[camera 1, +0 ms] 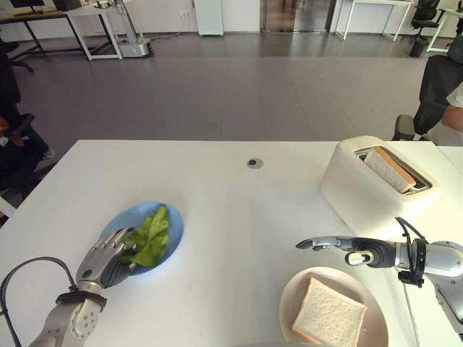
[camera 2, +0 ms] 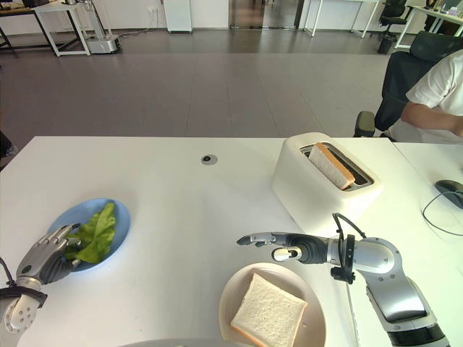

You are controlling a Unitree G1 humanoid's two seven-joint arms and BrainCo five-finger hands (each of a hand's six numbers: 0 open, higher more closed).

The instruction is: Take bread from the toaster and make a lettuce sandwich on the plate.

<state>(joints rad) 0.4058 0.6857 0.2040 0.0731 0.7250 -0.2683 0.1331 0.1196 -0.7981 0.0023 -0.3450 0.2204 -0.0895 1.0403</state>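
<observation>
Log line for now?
left hand: at lettuce on blue plate | right hand: open, by beige plate | bread slice on it | second slice in toaster

We have a white table (camera 1: pixel 231 217) with a small round grommet (camera 1: pixel 255 163) set in it near the far edge, centre. A second white table (camera 2: pixel 423 163) butts up on the right, and on it a dark mouse (camera 2: pixel 450 191) lies with a thin cable (camera 2: pixel 434 213) looping just in front of it. Beyond is grey floor (camera 1: pixel 231 87). At back left we see a desk (camera 1: pixel 92 14) on white legs. A black office chair (camera 2: pixel 405 79) stands near the right-hand table.
</observation>
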